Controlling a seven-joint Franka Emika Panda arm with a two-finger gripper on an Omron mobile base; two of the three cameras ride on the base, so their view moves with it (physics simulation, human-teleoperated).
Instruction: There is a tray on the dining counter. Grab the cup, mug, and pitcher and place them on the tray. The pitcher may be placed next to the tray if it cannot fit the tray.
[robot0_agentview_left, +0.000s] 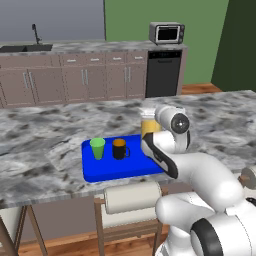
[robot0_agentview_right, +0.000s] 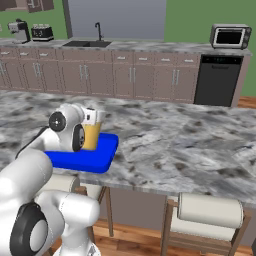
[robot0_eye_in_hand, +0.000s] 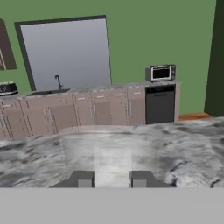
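Note:
The blue tray (robot0_agentview_left: 107, 170) lies on the dining counter (robot0_agentview_left: 45, 130). A green cup (robot0_agentview_left: 97, 148) and the black mug (robot0_agentview_left: 120, 149) stand upright side by side on it. The yellow-orange pitcher (robot0_agentview_left: 148, 128) is upright at the tray's far right corner, right against my hand. From the right base view the pitcher (robot0_agentview_right: 92, 136) is over the right part of the tray (robot0_agentview_right: 85, 160). My gripper (robot0_eye_in_hand: 111, 179) is shut on the pitcher, and its fingertips (robot0_eye_in_hand: 83, 179) point level across the counter. I cannot tell whether the pitcher rests on the tray or hangs just above it.
Cream-cushioned stools (robot0_agentview_left: 132, 197) sit under the counter's near edge. Across the room run brown cabinets with a sink (robot0_agentview_right: 90, 44), a black dishwasher (robot0_agentview_right: 217, 80) and a microwave (robot0_agentview_right: 230, 36). Bare marbled counter (robot0_agentview_right: 190, 140) stretches right of the tray.

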